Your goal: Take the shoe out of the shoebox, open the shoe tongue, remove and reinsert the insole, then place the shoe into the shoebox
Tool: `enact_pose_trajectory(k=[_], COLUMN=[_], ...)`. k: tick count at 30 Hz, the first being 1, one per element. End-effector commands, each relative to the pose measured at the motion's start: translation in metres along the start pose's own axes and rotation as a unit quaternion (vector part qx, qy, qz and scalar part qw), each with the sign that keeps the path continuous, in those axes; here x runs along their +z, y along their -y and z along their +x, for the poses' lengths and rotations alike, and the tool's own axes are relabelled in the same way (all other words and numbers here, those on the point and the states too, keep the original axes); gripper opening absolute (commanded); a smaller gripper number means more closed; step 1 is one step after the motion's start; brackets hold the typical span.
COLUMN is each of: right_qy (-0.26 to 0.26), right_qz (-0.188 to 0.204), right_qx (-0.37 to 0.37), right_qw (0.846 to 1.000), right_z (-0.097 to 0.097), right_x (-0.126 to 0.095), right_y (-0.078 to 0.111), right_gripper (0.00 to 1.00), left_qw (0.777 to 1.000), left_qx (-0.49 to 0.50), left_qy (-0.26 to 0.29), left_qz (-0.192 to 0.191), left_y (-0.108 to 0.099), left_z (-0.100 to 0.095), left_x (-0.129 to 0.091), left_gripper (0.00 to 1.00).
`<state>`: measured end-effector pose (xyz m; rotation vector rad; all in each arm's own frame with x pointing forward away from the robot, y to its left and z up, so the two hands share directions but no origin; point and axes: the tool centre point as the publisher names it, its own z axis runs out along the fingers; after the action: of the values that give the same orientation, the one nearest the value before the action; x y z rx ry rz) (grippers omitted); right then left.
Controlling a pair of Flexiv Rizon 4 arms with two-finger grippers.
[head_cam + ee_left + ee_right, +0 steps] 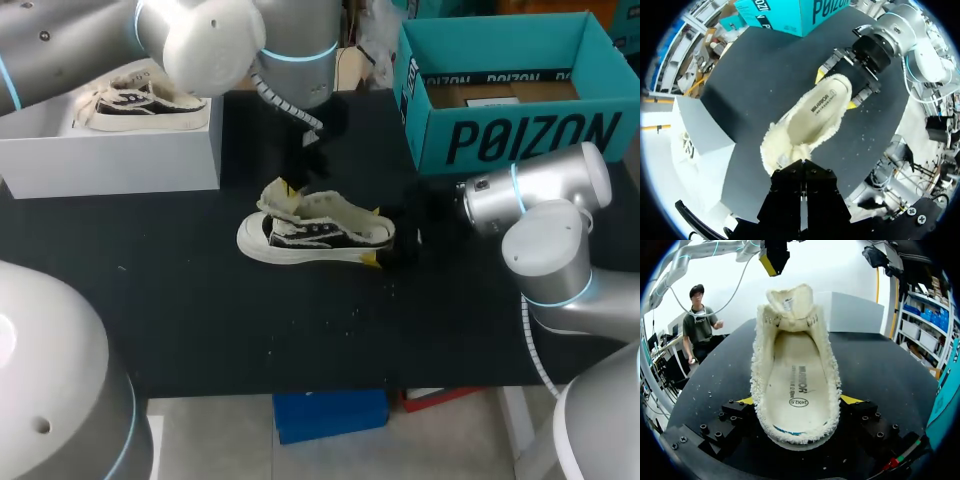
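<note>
Shoe heel is gripped between the right fingers, their yellow tips set against its two sides, fairly wide apart. The left fingers hang just above the raised tongue. They are closed, and no contact with the tongue can be made out.

The shoe is seen standing on its sole in the middle of the black counter. Its long axis runs left to right, with the toe to the left and the heel to the right, toward the right arm. The tongue is folded up and back over the toe end, so the fleece-lined mouth is laid open. The insole is seen lying flat inside.

The step in hand is judged to be the insole work, with the tongue already opened. For the next move the left fingers would have to be brought down into the mouth and an insole edge pinched, while the heel is kept steady.

A teal shoebox stands open at the far right. A white box at the far left carries a second shoe.
</note>
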<state>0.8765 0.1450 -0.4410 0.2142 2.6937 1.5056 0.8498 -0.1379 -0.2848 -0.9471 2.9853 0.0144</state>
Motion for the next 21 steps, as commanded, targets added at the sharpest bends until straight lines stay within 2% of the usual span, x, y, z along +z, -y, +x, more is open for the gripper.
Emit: enact_pose_trajectory(k=[1,2,3,4,14,16,17,18,19,20,21], right_qy=[0.000,0.000,0.000,0.000,0.000,0.000,0.000,0.000,0.000,0.000,0.000], right_qz=[0.001,0.001,0.001,0.001,0.001,0.001,0.001,0.001,0.001,0.001,0.001], right_qx=[0.001,0.001,0.001,0.001,0.001,0.001,0.001,0.001,0.001,0.001,0.001], right_qw=[1.000,1.000,1.000,1.000,1.000,1.000,1.000,1.000,1.000,1.000,1.000], right_z=[0.000,0.000,0.000,0.000,0.000,0.000,0.000,0.000,0.000,0.000,0.000], right_x=[0.000,0.000,0.000,0.000,0.000,0.000,0.000,0.000,0.000,0.000,0.000], right_y=[0.000,0.000,0.000,0.000,0.000,0.000,0.000,0.000,0.000,0.000,0.000], right_gripper=[0.00,0.00,0.00,0.00,0.00,0.00,0.00,0.00,0.00,0.00,0.00], left_qw=[0.910,0.889,0.864,0.855,0.855,0.828,0.824,0.818,0.806,0.810,0.812], left_qx=[0.390,0.432,0.479,0.489,0.489,0.527,0.532,0.540,0.551,0.546,0.544], left_qy=[-0.130,-0.142,-0.154,-0.173,-0.173,-0.187,-0.191,-0.195,-0.212,-0.210,-0.211], left_qz=[0.053,0.058,0.024,0.009,0.009,0.042,0.048,0.037,0.047,0.045,0.026], left_y=[0.011,0.013,0.016,0.018,0.018,0.018,0.018,0.019,0.020,0.020,0.021], left_z=[0.003,0.008,0.014,0.016,0.016,0.015,0.014,0.013,0.013,0.012,0.010], left_x=[0.006,0.004,0.003,0.005,0.005,0.014,0.019,0.024,0.027,0.030,0.034], left_gripper=[0.00,0.00,0.00,0.00,0.00,0.00,0.00,0.00,0.00,0.00,0.00])
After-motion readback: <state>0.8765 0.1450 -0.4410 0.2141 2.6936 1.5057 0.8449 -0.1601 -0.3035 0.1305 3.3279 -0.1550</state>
